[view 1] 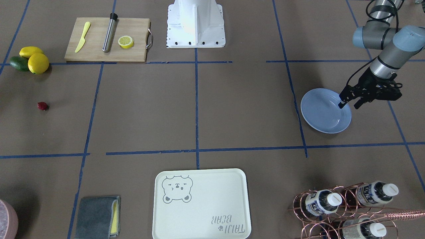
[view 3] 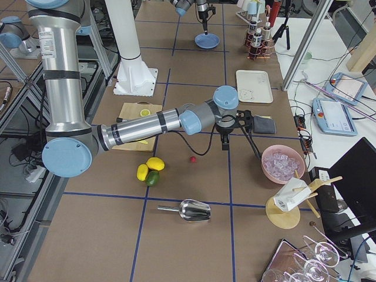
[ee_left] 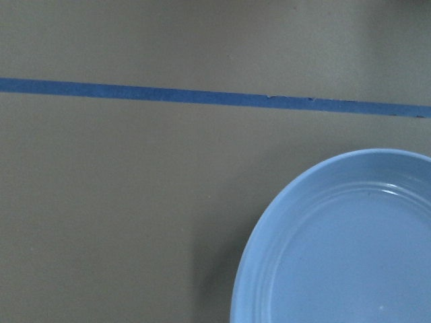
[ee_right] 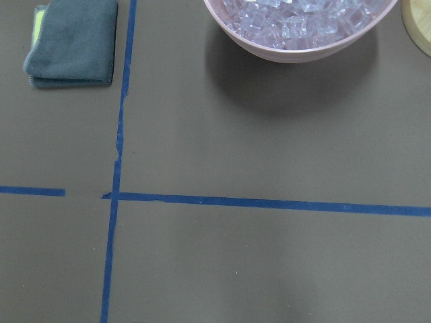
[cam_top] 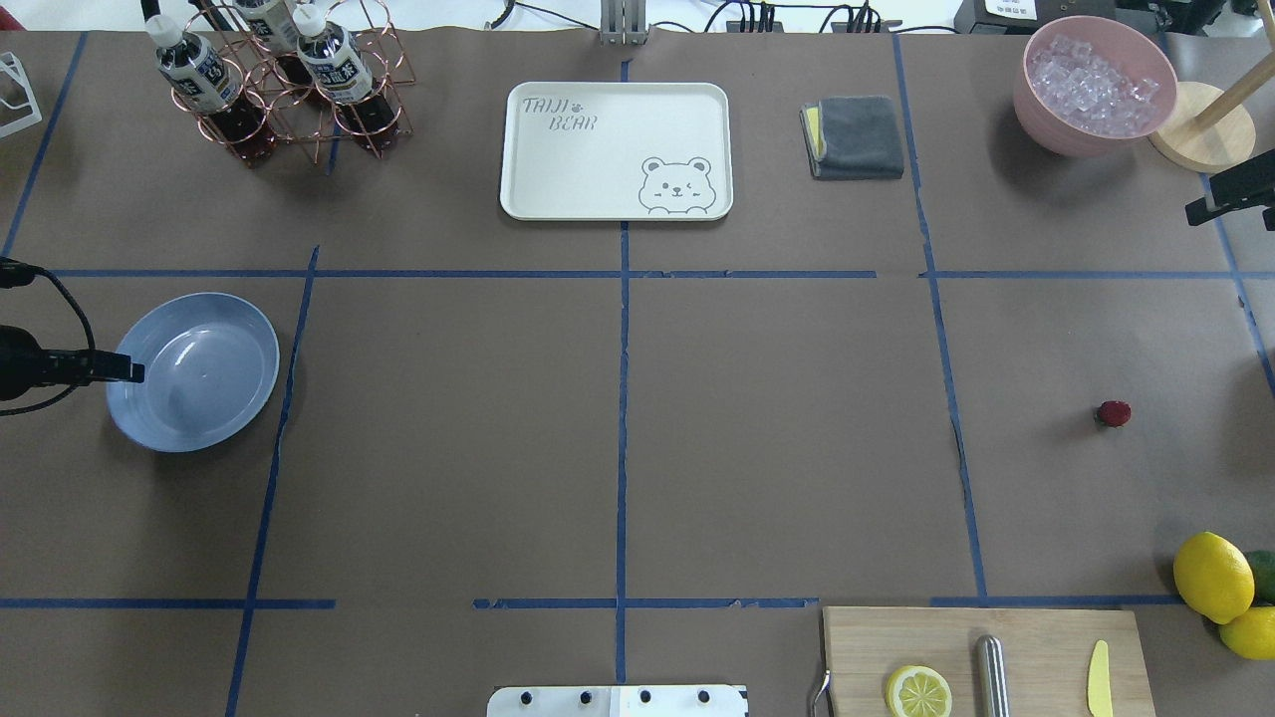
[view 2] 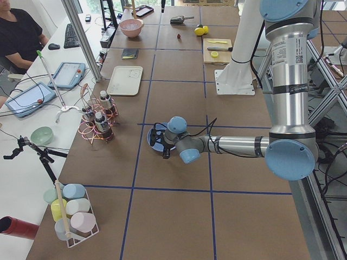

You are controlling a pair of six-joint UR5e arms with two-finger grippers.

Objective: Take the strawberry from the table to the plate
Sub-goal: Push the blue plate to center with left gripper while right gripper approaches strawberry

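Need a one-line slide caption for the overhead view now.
Left gripper at the blue plate edge; strawberry on the table, far to the right, not yet picked.

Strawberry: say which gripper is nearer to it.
Right. The right gripper hangs above the table on the strawberry's side, a little off beside it. The left gripper is across the table at the plate's rim, far from it.

Strawberry (view 1: 42, 106): small, dark red, lying on the brown-paper counter (view 1: 245, 109). Plate (view 1: 323, 114): round, light blue, glossy, set well apart.
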